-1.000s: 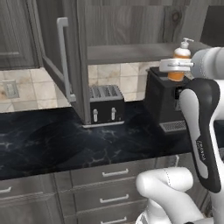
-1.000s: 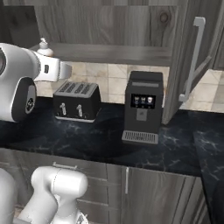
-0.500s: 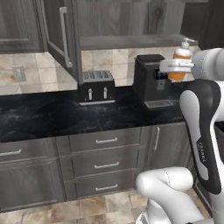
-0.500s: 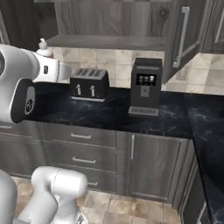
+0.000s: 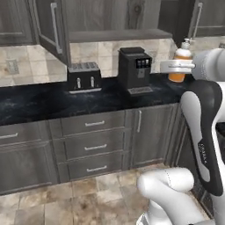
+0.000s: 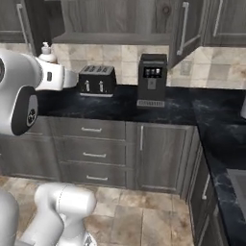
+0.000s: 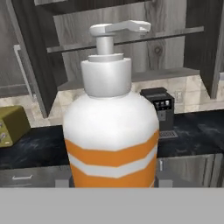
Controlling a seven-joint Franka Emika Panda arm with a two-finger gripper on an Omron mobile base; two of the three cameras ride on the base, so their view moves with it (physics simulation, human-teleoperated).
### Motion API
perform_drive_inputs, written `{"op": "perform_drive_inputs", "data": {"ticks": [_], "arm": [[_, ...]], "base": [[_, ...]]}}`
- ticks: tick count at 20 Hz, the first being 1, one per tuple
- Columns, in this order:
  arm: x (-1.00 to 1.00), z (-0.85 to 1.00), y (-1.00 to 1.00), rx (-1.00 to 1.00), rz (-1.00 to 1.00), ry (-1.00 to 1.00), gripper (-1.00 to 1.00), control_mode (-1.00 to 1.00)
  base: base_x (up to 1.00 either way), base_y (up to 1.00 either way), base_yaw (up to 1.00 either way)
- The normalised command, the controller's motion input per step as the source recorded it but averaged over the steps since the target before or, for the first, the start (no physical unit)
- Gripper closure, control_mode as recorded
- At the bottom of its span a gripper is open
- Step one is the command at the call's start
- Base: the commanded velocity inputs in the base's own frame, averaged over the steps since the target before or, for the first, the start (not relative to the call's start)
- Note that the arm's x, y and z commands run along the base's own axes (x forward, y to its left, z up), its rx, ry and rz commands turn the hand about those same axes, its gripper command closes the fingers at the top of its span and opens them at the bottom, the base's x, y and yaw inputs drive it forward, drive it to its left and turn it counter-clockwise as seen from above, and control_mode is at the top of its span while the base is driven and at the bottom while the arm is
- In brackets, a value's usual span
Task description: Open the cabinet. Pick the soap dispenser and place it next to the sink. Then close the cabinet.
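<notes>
The soap dispenser [image 5: 181, 61], an orange-and-white bottle with a white pump, hangs in the air with my gripper [image 5: 178, 67] shut on its body. It is to the right of the coffee machine and above counter height. The hand view has the soap dispenser [image 7: 111, 127] upright and close, its lower sides between my gripper [image 7: 111, 182]. Its pump top [image 6: 46, 51] peeks over my arm. The cabinet [image 5: 116, 19] stands open, both doors swung out and a bare shelf [image 5: 118, 35] showing. A grey basin that looks like the sink [image 6: 237, 181] lies at the lower right.
A toaster [image 5: 83, 77] and a black coffee machine [image 5: 135, 70] stand on the dark marble counter [image 5: 35, 103] under the open cabinet. Drawers and a lower door [image 5: 145, 132] run below. The counter turns a corner to the right [image 6: 218, 139].
The whole picture has shifted: the base has backed away from the counter and turned, so the floor and drawers show now. The soap dispenser stays in the shut gripper.
</notes>
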Motion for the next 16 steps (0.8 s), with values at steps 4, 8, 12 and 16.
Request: {"op": "perform_drive_inputs", "data": {"ticks": [4, 8, 12, 16], "arm": [[0.00, 0.00, 0.00, 0.00, 0.00, 0.00, 1.00, 1.00], [0.00, 0.00, 0.00, 0.00, 0.00, 0.00, 1.00, 1.00], [0.00, 0.00, 0.00, 0.00, 0.00, 0.00, 1.00, 1.00], [0.00, 0.00, 0.00, 0.00, 0.00, 0.00, 1.00, 1.00]], "base": [[-0.62, 0.00, -0.74], [-0.35, -0.07, -0.94], [-0.15, -0.13, -1.00], [-0.07, -0.22, -1.00]]}}
